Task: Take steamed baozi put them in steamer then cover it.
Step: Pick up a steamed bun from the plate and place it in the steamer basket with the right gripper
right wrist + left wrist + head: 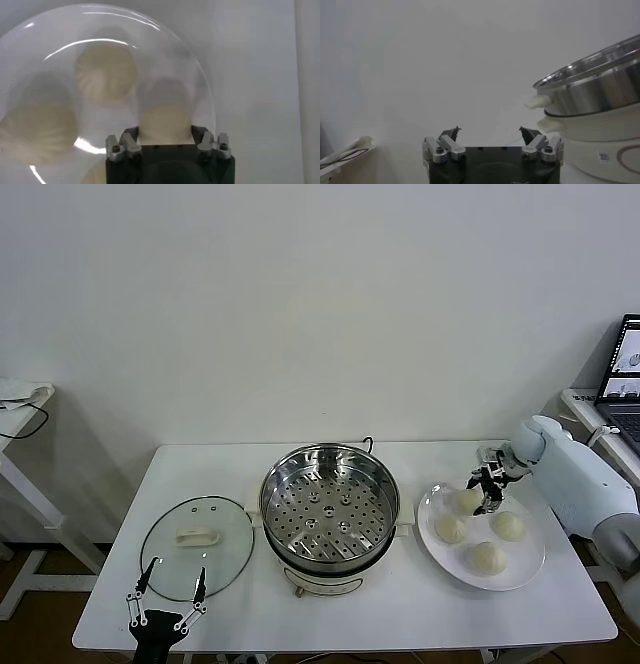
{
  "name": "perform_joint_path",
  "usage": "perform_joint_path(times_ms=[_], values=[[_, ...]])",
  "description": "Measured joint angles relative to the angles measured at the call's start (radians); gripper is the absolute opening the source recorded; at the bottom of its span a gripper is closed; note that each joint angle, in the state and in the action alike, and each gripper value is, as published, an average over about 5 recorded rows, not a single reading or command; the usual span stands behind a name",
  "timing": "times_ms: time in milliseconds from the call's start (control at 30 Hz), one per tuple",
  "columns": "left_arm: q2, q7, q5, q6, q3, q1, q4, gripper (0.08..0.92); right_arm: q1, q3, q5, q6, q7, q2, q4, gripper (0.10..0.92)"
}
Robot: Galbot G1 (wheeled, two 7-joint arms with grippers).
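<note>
four steamed baozi (486,557) sit on a white plate (528,574) at the right of the worktop (250,456), none in the steamer (330,502) yet. the right tool (487,496) is down over the farthest bun (466,500), nearest the pot; in the right wrist view that bun (164,122) lies between the parted fingers, which look close at its sides, though i cannot tell whether they press it. the steamer stands just left of the plate, uncovered, its perforated tray bare, so i judge the carry is leftward over its rim. the cover (197,532) lies flat beside the pot on the left. the left tool (166,594) waits spread wide at the cover's near edge, holding nothing.
</note>
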Motion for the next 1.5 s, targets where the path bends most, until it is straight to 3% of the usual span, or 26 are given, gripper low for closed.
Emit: perform_joint_path(times_ms=[400, 800, 1067, 1500], values=[[0.006, -0.001, -0.007, 0.003, 0.003, -0.007, -0.004, 0.823, 0.235, -0.155, 0.003, 0.233, -0.019, -0.030, 0.321, 0.687], [0.002, -0.003, -0.008, 0.005, 0.010, -0.010, -0.006, 0.823, 0.402, -0.358, 0.001, 0.447, 0.005, 0.048, 0.610, 0.702], [0.001, -0.004, -0.010, 0.003, 0.004, -0.005, -0.009, 0.823, 0.403, -0.434, -0.063, 0.509, 0.024, 0.122, 0.662, 0.704], [-0.008, -0.005, -0.011, -0.001, 0.001, -0.006, -0.012, 0.823, 0.337, -0.452, -0.160, 0.529, 0.055, 0.236, 0.588, 0.704]])
